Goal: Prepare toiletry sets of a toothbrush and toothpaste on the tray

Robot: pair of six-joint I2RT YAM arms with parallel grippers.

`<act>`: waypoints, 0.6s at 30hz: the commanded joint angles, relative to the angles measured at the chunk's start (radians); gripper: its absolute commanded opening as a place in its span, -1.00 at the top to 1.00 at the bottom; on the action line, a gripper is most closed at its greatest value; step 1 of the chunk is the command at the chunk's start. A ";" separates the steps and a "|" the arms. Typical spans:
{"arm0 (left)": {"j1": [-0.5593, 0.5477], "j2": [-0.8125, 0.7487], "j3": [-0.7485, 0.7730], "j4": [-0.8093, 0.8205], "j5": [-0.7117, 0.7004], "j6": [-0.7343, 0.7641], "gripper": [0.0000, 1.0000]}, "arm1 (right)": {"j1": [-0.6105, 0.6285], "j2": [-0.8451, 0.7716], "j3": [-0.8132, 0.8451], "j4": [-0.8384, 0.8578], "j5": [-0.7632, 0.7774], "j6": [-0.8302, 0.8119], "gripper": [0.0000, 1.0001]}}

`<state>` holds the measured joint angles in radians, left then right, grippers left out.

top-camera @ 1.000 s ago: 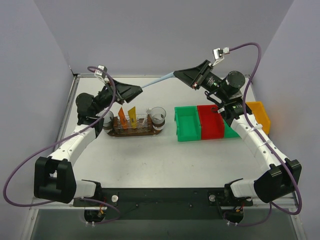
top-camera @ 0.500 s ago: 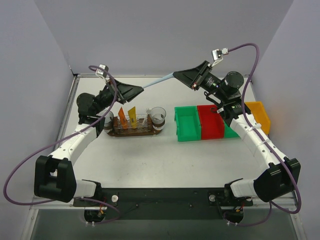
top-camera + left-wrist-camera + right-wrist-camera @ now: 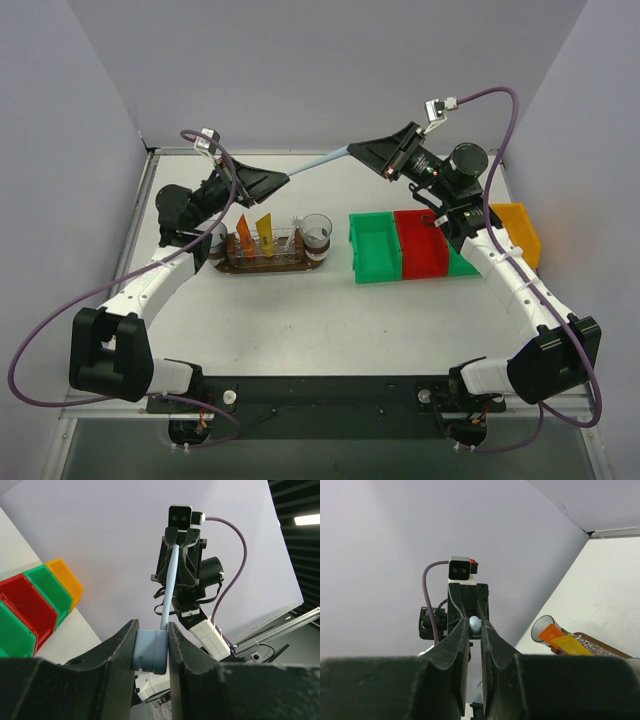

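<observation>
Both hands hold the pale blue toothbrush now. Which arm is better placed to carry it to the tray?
Left. The left hand grips one end of the toothbrush close to the tray; the right hand holds the other end farther away, near the bins.

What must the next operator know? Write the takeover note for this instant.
Left gripper: shut on the thick end of the pale blue toothbrush.
Right gripper: shut on its thin end; both arms hold it in mid-air, beyond the tray.
Tray: one orange and one yellow toothpaste tube stand upright on it, with a clear cup at its right end.
Done: tubes placed.
Left: probably the right gripper lets go and the left sets the toothbrush beside a tube.
</observation>
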<state>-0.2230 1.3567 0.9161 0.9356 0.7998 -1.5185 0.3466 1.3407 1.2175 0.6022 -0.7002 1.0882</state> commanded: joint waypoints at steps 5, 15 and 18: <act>0.016 -0.011 0.027 0.032 0.025 0.029 1.00 | 0.000 -0.009 -0.035 0.018 -0.002 -0.054 0.38; 0.128 -0.099 -0.002 -0.309 0.206 0.256 1.00 | -0.053 -0.066 -0.073 -0.044 0.011 -0.099 -0.23; 0.157 -0.142 0.016 -0.561 0.248 0.455 1.00 | -0.087 -0.086 -0.069 -0.062 0.001 -0.117 -0.25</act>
<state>-0.1078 1.3010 0.9108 0.6704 0.9508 -1.3148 0.2970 1.3262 1.1378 0.5049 -0.6918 1.0153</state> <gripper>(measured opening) 0.370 0.621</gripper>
